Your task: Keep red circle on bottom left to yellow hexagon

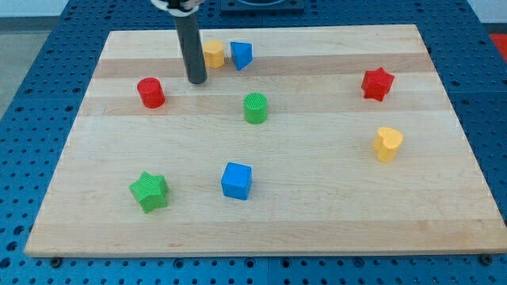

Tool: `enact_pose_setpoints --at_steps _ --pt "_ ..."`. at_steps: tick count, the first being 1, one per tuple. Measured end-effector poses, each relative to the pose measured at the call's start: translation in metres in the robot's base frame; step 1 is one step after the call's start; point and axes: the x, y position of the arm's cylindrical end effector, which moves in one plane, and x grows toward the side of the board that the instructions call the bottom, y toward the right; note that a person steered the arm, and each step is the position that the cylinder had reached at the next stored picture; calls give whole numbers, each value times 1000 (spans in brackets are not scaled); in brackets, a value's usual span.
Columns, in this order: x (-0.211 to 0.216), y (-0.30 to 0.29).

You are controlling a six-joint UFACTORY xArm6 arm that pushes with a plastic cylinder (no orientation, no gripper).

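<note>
The red circle [150, 93] stands on the wooden board near the view's upper left. The yellow hexagon [214, 54] is near the top, partly hidden at its left side by my rod. The red circle lies down and to the left of the hexagon, well apart from it. My tip [197, 80] rests on the board between the two, just below-left of the hexagon and to the right of the red circle, touching neither as far as I can see.
A blue triangle-like block [242, 55] sits right next to the yellow hexagon. A green circle [255, 108] is in the middle. A blue cube [237, 180], green star [149, 191], red star [378, 84] and yellow heart [387, 144] lie elsewhere.
</note>
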Motion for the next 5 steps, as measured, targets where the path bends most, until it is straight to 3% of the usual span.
enact_pose_setpoints --at_steps 2,3,5 --pt "0 -71" --pt "0 -79" --pt "66 -85"
